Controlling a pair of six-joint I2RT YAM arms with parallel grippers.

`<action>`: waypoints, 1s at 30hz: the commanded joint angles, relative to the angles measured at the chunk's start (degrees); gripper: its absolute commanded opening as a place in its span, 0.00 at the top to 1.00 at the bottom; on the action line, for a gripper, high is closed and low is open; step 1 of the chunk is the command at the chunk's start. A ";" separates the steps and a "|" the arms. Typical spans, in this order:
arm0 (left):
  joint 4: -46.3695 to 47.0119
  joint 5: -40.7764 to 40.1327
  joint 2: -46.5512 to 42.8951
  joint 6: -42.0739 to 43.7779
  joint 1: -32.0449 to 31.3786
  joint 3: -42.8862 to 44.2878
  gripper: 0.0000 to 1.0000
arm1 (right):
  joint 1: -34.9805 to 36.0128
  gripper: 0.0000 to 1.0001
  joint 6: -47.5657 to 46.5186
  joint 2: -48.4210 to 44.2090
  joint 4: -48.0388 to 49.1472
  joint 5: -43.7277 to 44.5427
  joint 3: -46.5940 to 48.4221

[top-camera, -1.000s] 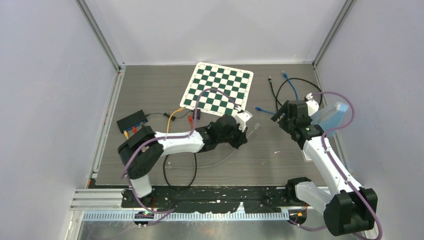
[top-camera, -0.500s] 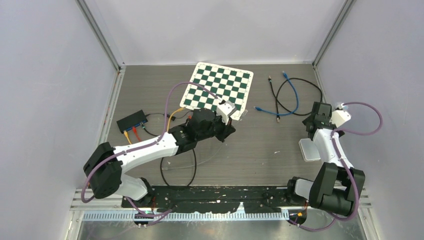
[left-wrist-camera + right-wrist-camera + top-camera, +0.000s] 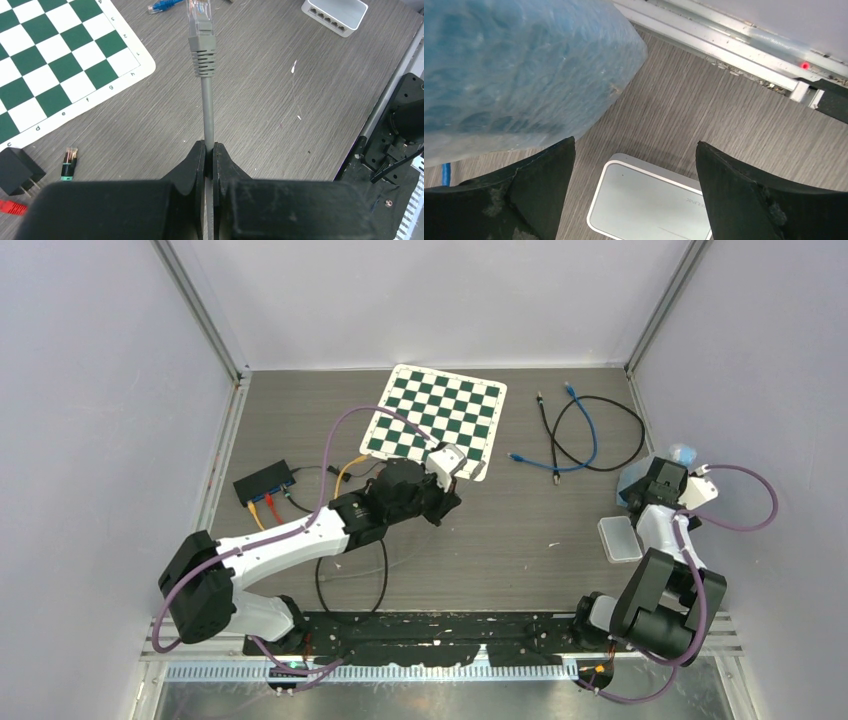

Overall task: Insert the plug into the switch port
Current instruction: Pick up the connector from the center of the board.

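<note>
Left gripper [image 3: 209,148] pinches the grey plug cable [image 3: 207,107] at frame centre; right gripper [image 3: 635,146] gapes wide above the white switch [image 3: 649,205].

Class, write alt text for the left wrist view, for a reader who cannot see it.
The left end effector is shut on a grey network cable whose plug points away over a grey wood-grain table. A green-and-white chessboard lies to the left, and a white switch sits at the upper right.

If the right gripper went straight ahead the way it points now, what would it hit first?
Probably the white network switch, lying in line between the right gripper's open fingers; depth is unclear. The bubble wrap sits off to the side.
</note>
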 commanded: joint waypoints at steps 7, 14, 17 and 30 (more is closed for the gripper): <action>0.35 -3.68 -2.77 -0.26 0.34 -1.46 1.00 | -0.93 0.07 1.51 1.92 3.31 -5.71 -2.34; -0.57 -5.69 -5.37 -0.59 0.57 -2.64 1.00 | -0.93 0.09 5.29 5.13 -1.55 -9.95 -1.07; 0.32 -6.45 -7.02 -1.08 0.64 -4.42 1.00 | -0.94 0.11 9.88 4.38 -4.29 -12.51 -1.56; 3.65 -9.78 -11.69 -3.22 1.23 -11.08 1.00 | 19.96 0.18 26.53 5.20 1.94 -18.39 -3.70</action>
